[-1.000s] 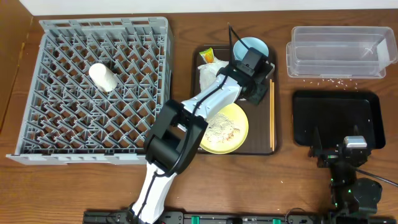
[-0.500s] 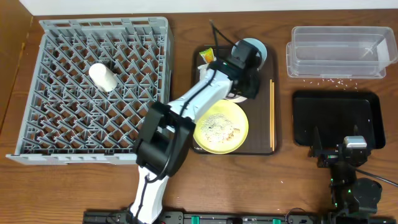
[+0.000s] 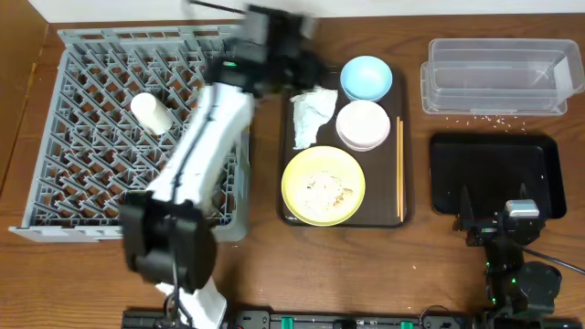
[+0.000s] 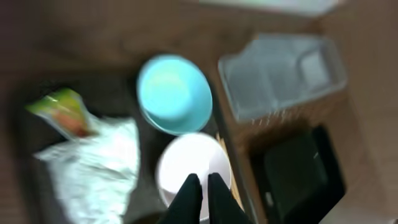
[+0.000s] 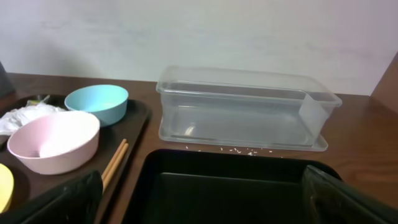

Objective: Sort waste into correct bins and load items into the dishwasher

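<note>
Sweeping in a blur above the upper left corner of the dark brown serving tray (image 3: pixel 382 206), the left gripper (image 4: pixel 203 179) is hanging where that tray is neighbouring the dish rack (image 3: pixel 101 196) to its left, with the small white cup (image 3: pixel 151 113) lying in the rack well left of the tray. Its fingers are standing narrow, almost together; whether anything thin is pinched there I cannot tell. On the tray are waiting the napkin (image 3: pixel 311 114), wrapper (image 4: pixel 62 112), yellow plate (image 3: pixel 294 178) carrying crumbs (image 3: pixel 322 190), blue bowl (image 3: pixel 366 77), white bowl (image 3: pixel 363 124) and chopsticks (image 3: pixel 398 169) along its right edge. I judge it should be slowing before any peg or dish, coming down straight. Right of the tray, the clear tub (image 3: pixel 498 108) and black tray (image 3: pixel 494 174) are sitting ready, the right gripper (image 5: pixel 205 196) spread wide over the latter.
</note>
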